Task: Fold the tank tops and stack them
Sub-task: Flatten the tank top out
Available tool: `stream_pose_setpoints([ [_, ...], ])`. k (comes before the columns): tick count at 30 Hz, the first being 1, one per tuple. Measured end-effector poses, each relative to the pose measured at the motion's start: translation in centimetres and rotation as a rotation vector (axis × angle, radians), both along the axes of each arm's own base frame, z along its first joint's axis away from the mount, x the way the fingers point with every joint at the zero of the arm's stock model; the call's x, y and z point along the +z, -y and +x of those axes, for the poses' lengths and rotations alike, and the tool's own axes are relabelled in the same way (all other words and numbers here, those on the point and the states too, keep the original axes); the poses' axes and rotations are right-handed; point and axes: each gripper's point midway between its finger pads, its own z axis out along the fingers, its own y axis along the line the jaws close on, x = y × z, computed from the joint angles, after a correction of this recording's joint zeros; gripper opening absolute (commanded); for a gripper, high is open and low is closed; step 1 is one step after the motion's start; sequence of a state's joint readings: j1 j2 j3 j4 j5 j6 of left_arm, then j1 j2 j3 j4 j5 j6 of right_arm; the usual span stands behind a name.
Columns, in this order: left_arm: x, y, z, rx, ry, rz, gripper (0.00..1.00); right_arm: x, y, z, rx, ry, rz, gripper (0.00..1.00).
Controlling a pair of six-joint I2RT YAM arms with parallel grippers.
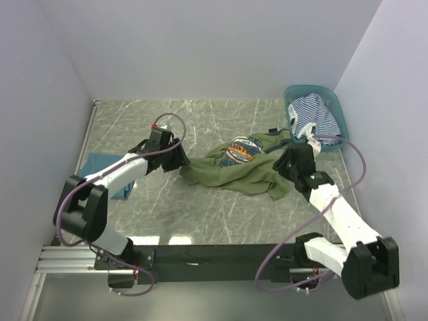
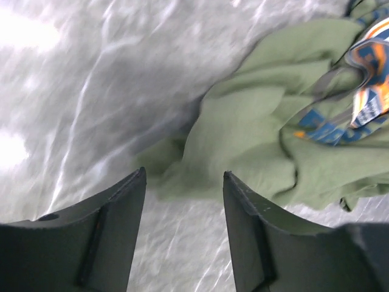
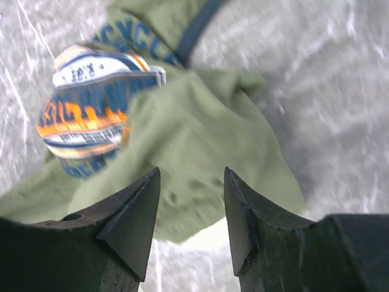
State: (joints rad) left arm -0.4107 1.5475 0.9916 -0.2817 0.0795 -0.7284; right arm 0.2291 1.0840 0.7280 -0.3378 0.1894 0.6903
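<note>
left gripper (image 2: 184, 176) open, empty, at the olive top's left edge | right gripper (image 3: 191, 173) open too, over its right side, probably lining up to spread it | olive top (image 1: 247, 167) crumpled mid-frame | teal top (image 1: 100, 166) flat at left | striped top (image 1: 314, 115) waiting in basket (image 1: 294, 90), upper right

Marbled grey-green table (image 1: 200, 214): crumpled olive-green tank top (image 1: 249, 175) at centre, teal-blue top (image 1: 103, 163) at left, teal basket (image 1: 340, 112) far right.
</note>
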Motion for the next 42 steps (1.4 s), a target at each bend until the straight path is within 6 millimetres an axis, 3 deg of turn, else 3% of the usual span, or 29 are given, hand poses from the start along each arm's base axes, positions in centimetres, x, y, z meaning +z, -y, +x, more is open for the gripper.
stream_pose_setpoints([
  [3, -0.1, -1.1, -1.8, 0.031, -0.003, 0.000, 0.56, -1.3, 0.2, -2.1, -0.004, -0.007, 0.019, 0.50],
  [7, 0.7, -2.0, -3.9, 0.058, 0.026, -0.033, 0.52, -4.9, 0.5, -5.4, -0.013, -0.092, 0.044, 0.46],
  [11, -0.2, -2.5, -5.6, 0.075, 0.009, -0.059, 0.51, -7.5, 0.9, -8.0, -0.056, -0.169, 0.067, 0.45],
  [15, -1.3, -2.5, -6.6, 0.079, -0.029, -0.068, 0.49, -8.9, 1.1, -9.6, -0.107, -0.199, 0.102, 0.45],
  [21, -1.1, -2.2, -6.4, 0.068, -0.016, -0.087, 0.50, -11.3, 0.8, -10.1, -0.145, -0.278, 0.126, 0.45],
  [23, -1.2, -2.1, -6.5, 0.063, -0.015, -0.094, 0.50, -11.3, 0.5, -9.3, -0.149, -0.270, 0.139, 0.45],
  [24, -1.4, -2.0, -6.6, 0.060, -0.018, -0.095, 0.49, -11.4, 0.4, -8.9, -0.152, -0.267, 0.147, 0.40],
  [26, -1.9, -2.0, -7.0, 0.054, -0.028, -0.096, 0.48, -11.4, 0.2, -8.3, -0.152, -0.260, 0.152, 0.21],
  [27, -2.1, -2.0, -7.2, 0.050, -0.032, -0.098, 0.47, -11.6, 0.1, -8.2, -0.152, -0.262, 0.153, 0.04],
  [28, -2.3, -2.0, -7.4, 0.044, -0.037, -0.102, 0.47, -11.7, 0.1, -8.1, -0.151, -0.266, 0.152, 0.00],
  [34, -3.6, -0.9, -7.7, 0.002, -0.059, -0.112, 0.50, -10.7, 0.4, -7.7, -0.151, -0.263, 0.128, 0.00],
  [37, -5.3, 0.0, -8.0, -0.025, -0.097, -0.086, 0.50, -8.6, 0.5, -6.9, -0.141, -0.217, 0.116, 0.00],
  [42, -6.5, 0.7, -6.4, -0.013, -0.112, -0.041, 0.50, -5.8, 0.5, -5.8, -0.116, -0.155, 0.106, 0.00],
])
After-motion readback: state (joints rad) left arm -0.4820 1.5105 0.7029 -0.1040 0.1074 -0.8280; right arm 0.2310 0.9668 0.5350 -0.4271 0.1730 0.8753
